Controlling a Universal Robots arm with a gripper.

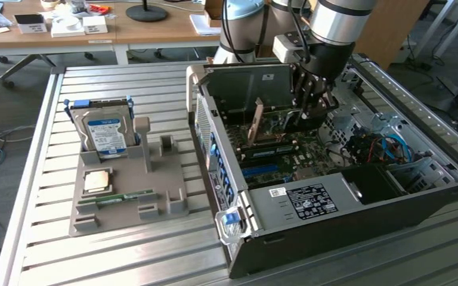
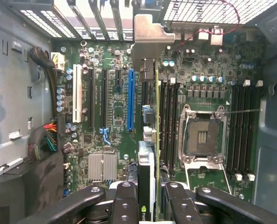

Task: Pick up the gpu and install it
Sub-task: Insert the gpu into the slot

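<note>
Exterior, case: your open computer case [image 1: 333,238] lies on the slatted table [image 1: 133,256], filling the frame from 12 round to 5 o'clock.
Exterior, gripper: your gripper [image 1: 309,116] hangs inside the case near 1 o'clock, its fingers narrowed onto the gpu [image 1: 275,118].
Exterior, gpu: it stands on edge above the motherboard [image 1: 293,152], stretching from the fingers toward 9 o'clock.
Exterior, holder: at 9 o'clock of the case, the grey holder [image 1: 153,173] carries the hard drive [image 1: 105,134] upright and the memory stick [image 1: 117,196] on its long edge.
Wrist, grip: your gripper [image 2: 150,205], partly closed, pinches the gpu [image 2: 147,154] between both fingers [image 2: 126,200].
Wrist, gpu: you see it edge-on, with its silvery bracket [image 2: 147,37] at the far end. It runs between the blue slot [image 2: 130,100] and the memory slots [image 2: 168,121]. You cannot tell whether it touches the board.
</note>
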